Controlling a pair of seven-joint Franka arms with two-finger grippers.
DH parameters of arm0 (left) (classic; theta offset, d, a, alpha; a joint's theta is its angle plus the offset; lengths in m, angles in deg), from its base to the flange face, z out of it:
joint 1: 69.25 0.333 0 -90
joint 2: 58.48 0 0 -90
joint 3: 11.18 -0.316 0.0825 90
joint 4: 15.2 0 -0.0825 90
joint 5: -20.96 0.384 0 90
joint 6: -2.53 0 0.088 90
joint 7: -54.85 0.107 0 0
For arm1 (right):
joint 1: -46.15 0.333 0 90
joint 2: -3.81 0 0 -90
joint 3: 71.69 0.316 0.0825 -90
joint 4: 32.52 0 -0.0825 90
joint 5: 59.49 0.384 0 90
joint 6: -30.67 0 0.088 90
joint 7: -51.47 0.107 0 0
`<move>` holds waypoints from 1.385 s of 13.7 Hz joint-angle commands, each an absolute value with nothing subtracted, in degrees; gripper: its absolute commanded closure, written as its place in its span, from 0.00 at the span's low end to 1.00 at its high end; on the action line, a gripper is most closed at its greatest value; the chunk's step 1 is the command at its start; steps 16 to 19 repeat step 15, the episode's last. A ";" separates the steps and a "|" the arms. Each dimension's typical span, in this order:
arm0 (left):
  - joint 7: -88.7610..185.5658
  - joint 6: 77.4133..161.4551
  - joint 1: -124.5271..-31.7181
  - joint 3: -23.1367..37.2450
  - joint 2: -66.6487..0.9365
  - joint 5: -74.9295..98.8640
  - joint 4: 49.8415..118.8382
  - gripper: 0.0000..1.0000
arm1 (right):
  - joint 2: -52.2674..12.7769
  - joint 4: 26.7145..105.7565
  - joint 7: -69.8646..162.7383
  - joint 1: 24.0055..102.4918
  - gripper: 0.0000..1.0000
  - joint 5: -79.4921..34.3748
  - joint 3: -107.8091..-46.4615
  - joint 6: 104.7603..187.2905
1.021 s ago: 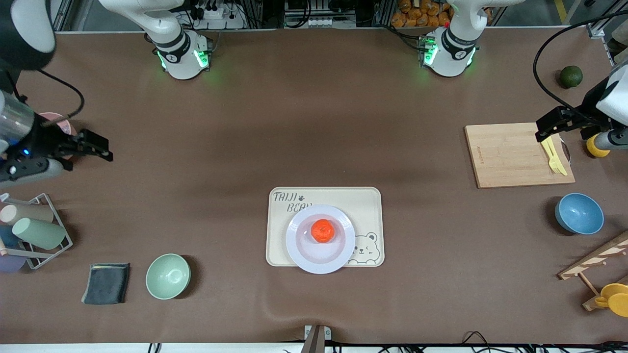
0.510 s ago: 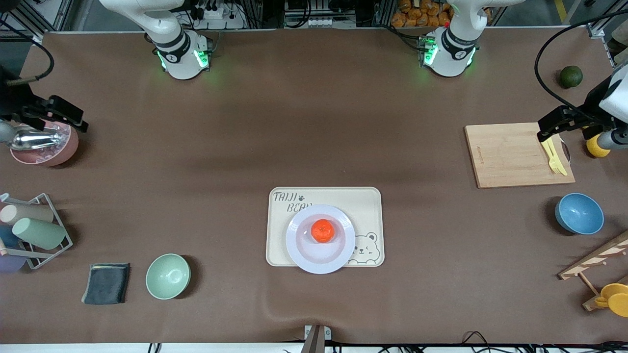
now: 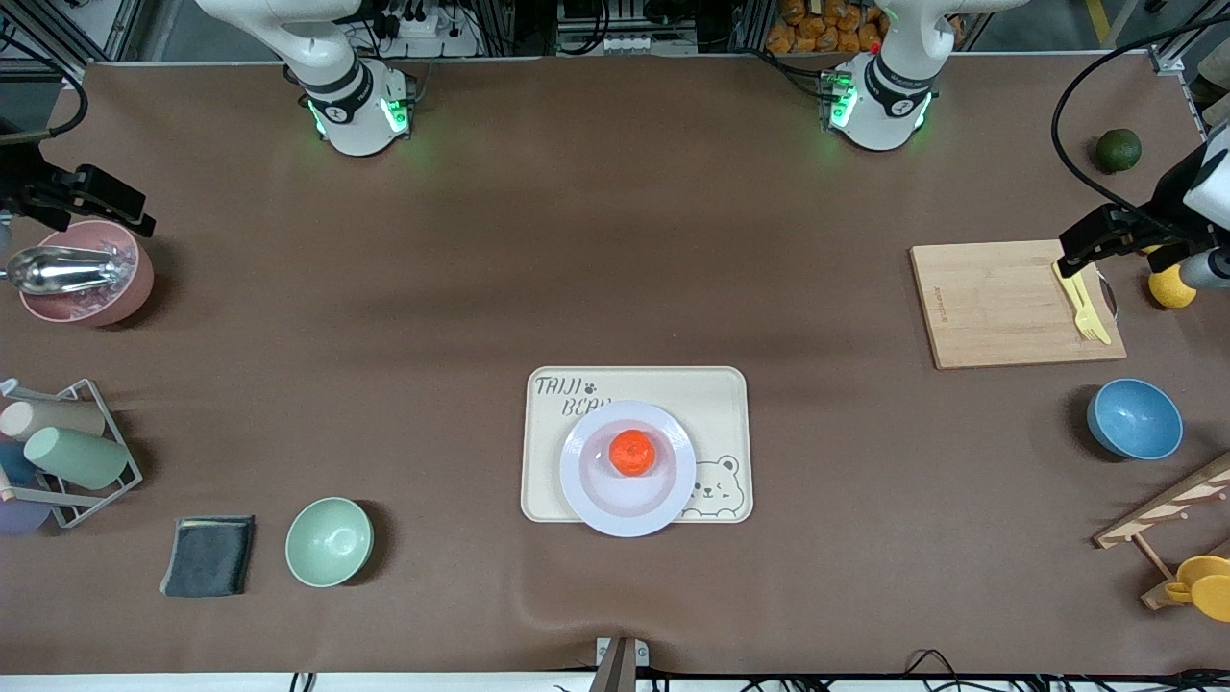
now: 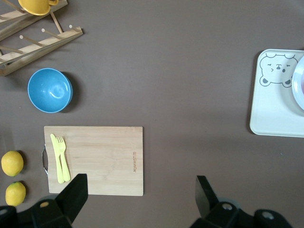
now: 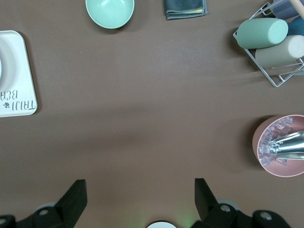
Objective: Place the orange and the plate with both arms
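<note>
The orange (image 3: 631,452) sits in the middle of the lavender-white plate (image 3: 588,492). The plate rests on the cream bear-print tray (image 3: 544,461) at the table's middle. My left gripper (image 3: 1084,242) is open and empty, up over the fork end of the wooden cutting board (image 3: 999,303); its jaws stand wide apart in the left wrist view (image 4: 141,186). My right gripper (image 3: 113,200) is open and empty, up over the table's edge by the pink bowl (image 3: 91,298); it also shows in the right wrist view (image 5: 140,187). Both grippers are well away from the plate.
A yellow fork (image 3: 1084,306) lies on the board. A lemon (image 3: 1172,286), dark green fruit (image 3: 1119,150), blue bowl (image 3: 1134,418) and wooden rack (image 3: 1168,514) are at the left arm's end. The pink bowl's metal scoop (image 3: 53,269), cup rack (image 3: 67,452), grey cloth (image 3: 209,555) and green bowl (image 3: 329,541) are at the right arm's end.
My right arm has pulled up and back toward its end of the table, uncovering the pink bowl. My left gripper has barely moved. The orange and plate have not moved.
</note>
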State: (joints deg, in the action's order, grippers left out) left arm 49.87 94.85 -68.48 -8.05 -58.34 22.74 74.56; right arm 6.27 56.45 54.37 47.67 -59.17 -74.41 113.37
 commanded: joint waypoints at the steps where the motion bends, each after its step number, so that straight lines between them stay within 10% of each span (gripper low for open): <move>1: 49.76 92.90 -68.46 -8.28 -58.21 22.19 73.31 0.00 | 7.33 56.25 50.42 44.75 0.00 -60.20 -73.09 113.99; 19: 49.93 89.63 -68.46 -8.55 -58.39 25.27 69.27 0.00 | 6.09 56.51 51.21 44.13 0.00 -57.73 -72.92 114.16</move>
